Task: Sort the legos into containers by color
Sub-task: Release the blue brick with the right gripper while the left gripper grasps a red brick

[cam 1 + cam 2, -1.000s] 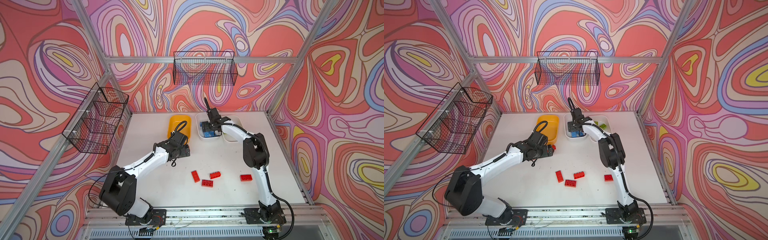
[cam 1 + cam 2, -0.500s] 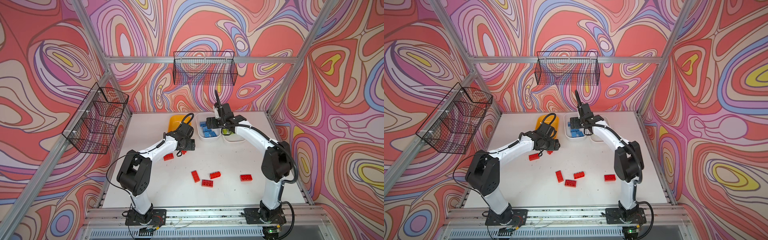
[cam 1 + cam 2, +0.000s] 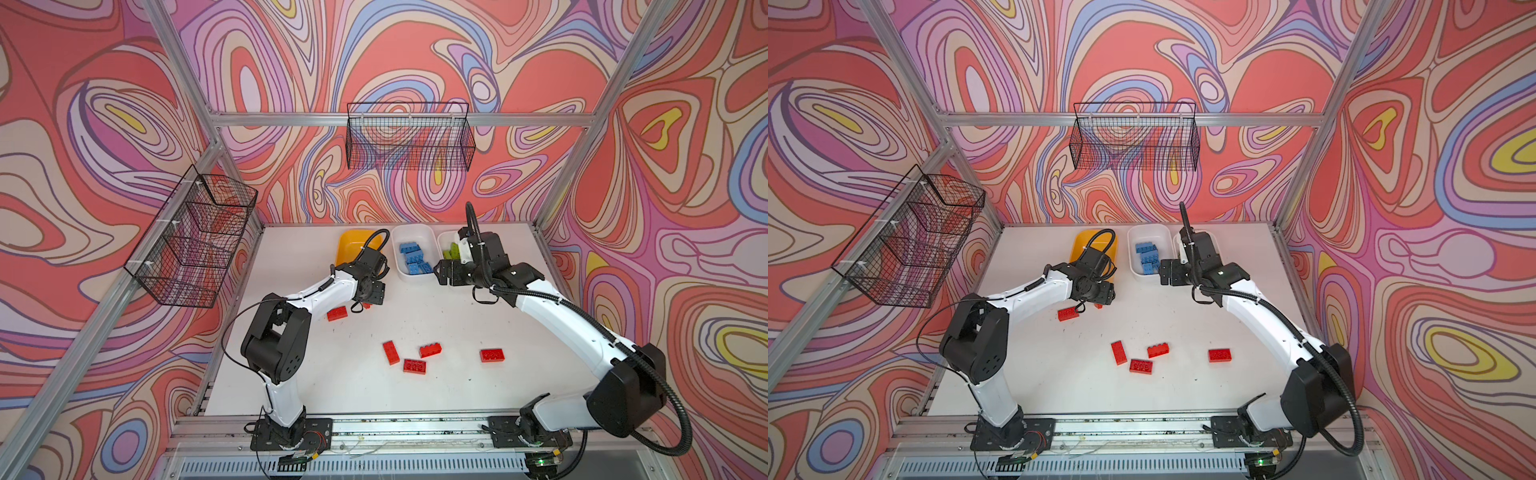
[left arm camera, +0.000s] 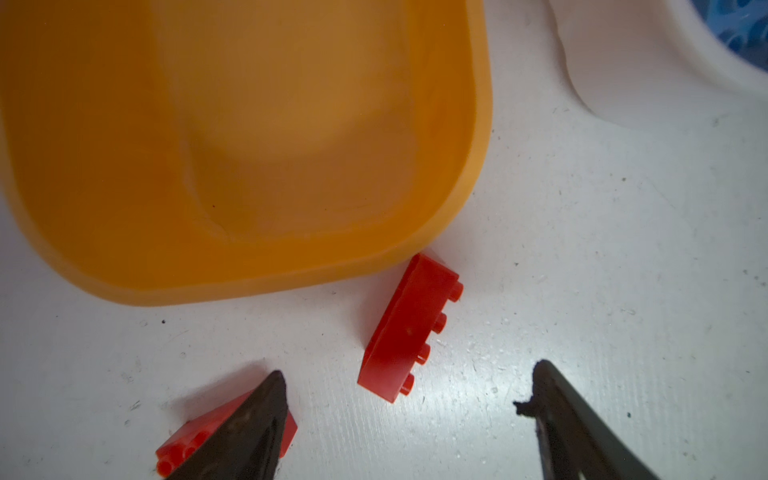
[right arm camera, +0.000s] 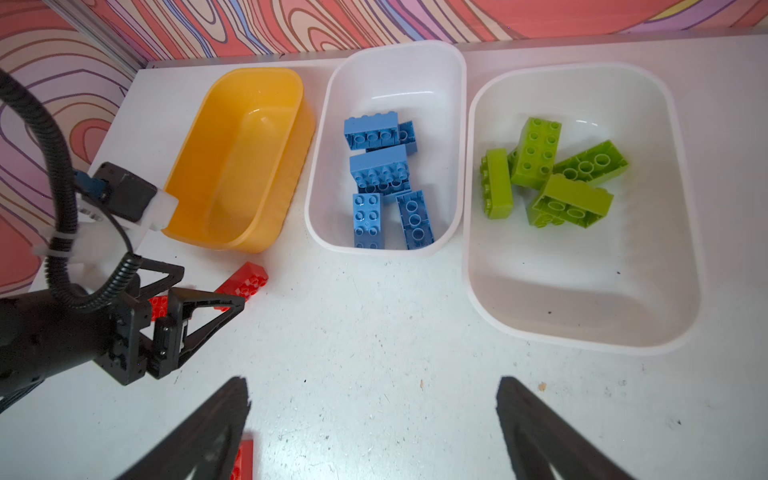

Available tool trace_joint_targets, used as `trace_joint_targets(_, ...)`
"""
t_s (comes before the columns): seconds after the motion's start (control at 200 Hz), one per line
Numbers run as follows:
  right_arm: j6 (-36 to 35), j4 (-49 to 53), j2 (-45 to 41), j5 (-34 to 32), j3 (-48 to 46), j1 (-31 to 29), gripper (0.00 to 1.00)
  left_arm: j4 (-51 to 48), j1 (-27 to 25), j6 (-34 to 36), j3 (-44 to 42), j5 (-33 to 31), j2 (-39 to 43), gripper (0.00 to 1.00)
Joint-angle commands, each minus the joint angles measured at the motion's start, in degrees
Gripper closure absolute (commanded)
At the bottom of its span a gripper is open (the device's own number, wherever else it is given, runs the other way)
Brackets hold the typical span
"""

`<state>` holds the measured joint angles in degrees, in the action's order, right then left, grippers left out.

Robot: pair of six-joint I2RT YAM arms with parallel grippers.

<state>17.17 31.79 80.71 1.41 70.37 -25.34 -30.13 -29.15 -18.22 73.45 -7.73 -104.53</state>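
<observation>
A red lego (image 4: 409,332) lies on its side just outside the yellow container's rim (image 4: 478,124), ahead of my open left gripper (image 4: 411,372); neither finger touches it. Another red lego (image 4: 187,440) is partly hidden under one finger. In both top views the left gripper (image 3: 371,300) (image 3: 1102,300) hovers in front of the yellow container (image 3: 353,245). Several red legos (image 3: 414,365) lie further forward. My right gripper (image 5: 370,386) (image 3: 444,274) is open and empty over bare table, in front of the white containers (image 5: 395,45) (image 5: 582,291) holding blue legos (image 5: 380,166) and green legos (image 5: 552,178).
Black wire baskets hang on the back wall (image 3: 409,137) and the left wall (image 3: 195,237). A red lego (image 3: 492,355) lies alone at the front right, near the right arm's forearm. Aluminium frame posts border the table.
The right gripper has pulled back from over the blue container to the table in front of it. The left arm's elbow has swung inward, and its jaws have narrowed a little near the red lego.
</observation>
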Motion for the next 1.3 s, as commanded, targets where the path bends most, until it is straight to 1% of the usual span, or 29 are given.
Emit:
trace_joint_targets(0.0, 0.67, 0.58, -2.04, 0.64, -0.89, 0.03, 0.02, 1.68, 0.34, 1.18, -0.86, 1.54, -2.24, 0.26)
trace_joint_targets(0.125, 0.63, 0.32, -2.56, 0.43, -1.36, -0.02, 0.02, 3.67, 0.34, 0.82, -2.10, 2.93, -3.17, 0.30)
trace_joint_targets(0.27, 0.75, -0.52, -2.41, 1.05, -2.40, -0.02, 0.02, 4.16, 0.41, 0.63, -2.08, 1.47, -4.27, 0.35)
trace_joint_targets(0.376, 1.00, -0.64, -2.56, 1.05, -3.04, -0.02, 0.02, 4.56, 0.35, 0.81, -2.01, 1.47, -4.69, 0.43)
trace_joint_targets(0.481, 1.10, -0.15, -3.37, 0.96, -3.36, 0.03, 0.02, 3.52, 0.37, 0.91, -0.83, 2.17, -5.92, 0.54)
trace_joint_targets(0.551, 1.04, -0.37, -4.41, 0.96, -3.97, 0.02, 0.02, 3.79, 0.36, 0.84, -0.95, 2.15, -6.14, 0.56)
trace_joint_targets(0.601, 1.11, -0.47, -4.85, 1.04, -4.44, -0.01, 0.02, 4.51, 0.35, 0.73, -1.58, 2.27, -6.04, 0.61)
trace_joint_targets(0.666, 1.39, -0.64, -5.40, 1.35, -5.25, 0.01, 0.02, 4.65, 0.33, 0.55, -1.99, 2.20, -5.95, 0.66)
trace_joint_targets(0.741, 1.76, -1.09, -5.96, 1.45, -6.48, 0.03, 0.02, 4.63, 0.38, 0.47, -2.32, 2.35, -6.17, 0.70)
trace_joint_targets(0.811, 2.03, -1.18, -6.65, 1.29, -7.12, -0.02, 0.02, 4.36, 0.36, 0.29, -2.35, 2.44, -6.44, 0.80)
trace_joint_targets(0.931, 2.40, -0.87, -8.54, 0.62, -7.70, 0.06, 0.02, 2.86, 0.35, -0.47, -2.12, 2.58, -5.87, 0.93)
trace_joint_targets(1.122, 2.60, -0.61, -10.23, 0.03, -7.64, -0.04, 0.02, 0.44, 0.40, -1.44, -2.26, 2.51, -2.35, 0.94)
trace_joint_targets(1.297, 2.61, -0.38, -11.05, 0.25, -7.00, 0.03, 0.02, -2.85, 0.41, -2.69, -0.67, 2.68, 1.13, 0.97)
